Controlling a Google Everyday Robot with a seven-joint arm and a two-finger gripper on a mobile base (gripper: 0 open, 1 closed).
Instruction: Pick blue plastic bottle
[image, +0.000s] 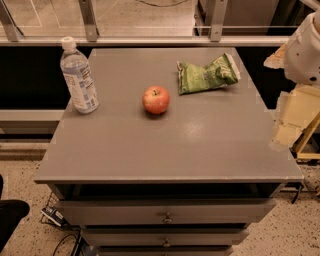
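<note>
The blue plastic bottle stands upright near the middle of the left edge of the grey cabinet top. It is clear and bluish, with a white cap and a pale printed label. My gripper hangs at the right edge of the view, beside the cabinet's right side and far from the bottle. The white arm rises above it. Nothing is in the gripper.
A red apple sits mid-table, right of the bottle. A crumpled green snack bag lies at the back right. A metal railing runs behind the cabinet. Drawers are below the top. Cables lie on the floor at the lower left.
</note>
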